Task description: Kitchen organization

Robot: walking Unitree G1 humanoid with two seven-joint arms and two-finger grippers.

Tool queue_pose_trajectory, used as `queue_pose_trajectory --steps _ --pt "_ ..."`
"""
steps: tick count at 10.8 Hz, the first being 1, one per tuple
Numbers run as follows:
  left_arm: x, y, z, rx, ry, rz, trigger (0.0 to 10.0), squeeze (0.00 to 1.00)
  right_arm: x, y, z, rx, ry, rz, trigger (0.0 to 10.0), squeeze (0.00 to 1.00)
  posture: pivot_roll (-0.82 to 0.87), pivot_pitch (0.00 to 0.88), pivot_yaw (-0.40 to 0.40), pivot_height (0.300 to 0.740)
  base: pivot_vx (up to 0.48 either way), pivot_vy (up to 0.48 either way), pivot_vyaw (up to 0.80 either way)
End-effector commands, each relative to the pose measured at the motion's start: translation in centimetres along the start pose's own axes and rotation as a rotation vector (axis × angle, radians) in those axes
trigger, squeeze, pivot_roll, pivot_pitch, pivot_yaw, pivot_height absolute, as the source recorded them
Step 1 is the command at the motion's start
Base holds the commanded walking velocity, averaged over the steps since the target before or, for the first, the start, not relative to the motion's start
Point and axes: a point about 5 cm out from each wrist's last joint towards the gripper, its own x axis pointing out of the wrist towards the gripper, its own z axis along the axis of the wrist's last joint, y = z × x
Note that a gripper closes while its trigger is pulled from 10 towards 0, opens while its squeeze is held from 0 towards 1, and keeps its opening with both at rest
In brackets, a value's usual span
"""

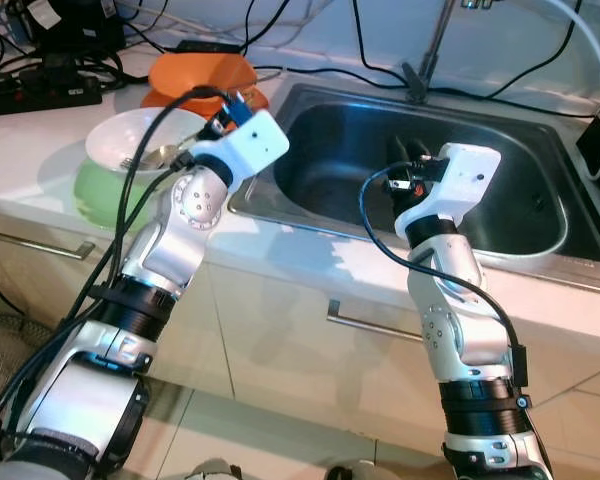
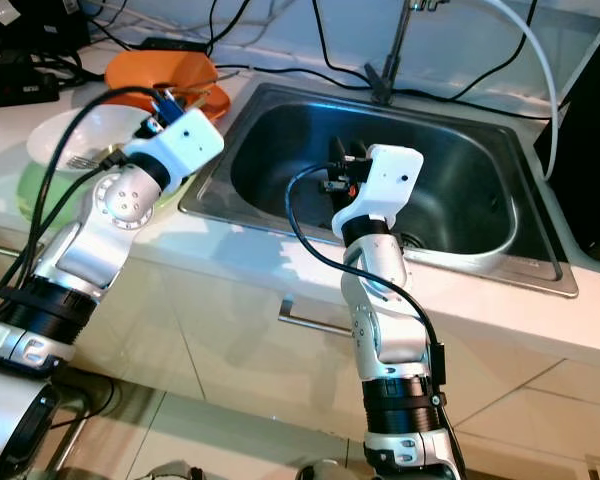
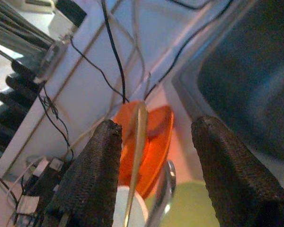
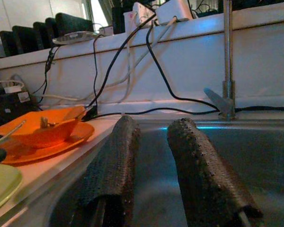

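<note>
Left gripper spread wide, empty, to the right of the white bowl near the counter's front edge; I'd straddle its rim; right gripper part-open, empty, above the sink.

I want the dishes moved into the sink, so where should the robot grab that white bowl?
Probably pinch the white bowl by its near rim, coming from above with the open left gripper hovering beside it. It is nested in the green plate, so its sides are hard to reach; avoid the spoon.

Brushed metal sink (dull sheen), glossy orange plastic bowl, rough-textured black gripper fingers.
</note>
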Motion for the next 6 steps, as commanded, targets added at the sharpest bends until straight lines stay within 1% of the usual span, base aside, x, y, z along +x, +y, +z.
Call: queue_pose_trajectory --steps 1,2,6 --pt "0.2 0.1 0.2 0.030 0.006 -0.005 10.0 0.00 -0.2 -0.4 0.3 0.006 -0.003 -0.020 10.0 0.00 0.00 0.026 -0.045 0.719 0.000 0.000 0.00" --pt "0.1 0.1 -0.1 0.050 0.031 -0.003 10.0 0.00 -0.2 -0.5 0.3 0.008 0.001 -0.022 10.0 0.00 0.00 0.027 -0.045 0.719 0.000 0.000 0.00" --pt "0.1 -0.3 -0.9 0.057 0.085 -0.022 10.0 0.00 -0.2 -0.4 0.3 0.013 0.008 -0.024 10.0 0.00 0.01 0.027 -0.048 0.719 0.000 0.000 0.00"
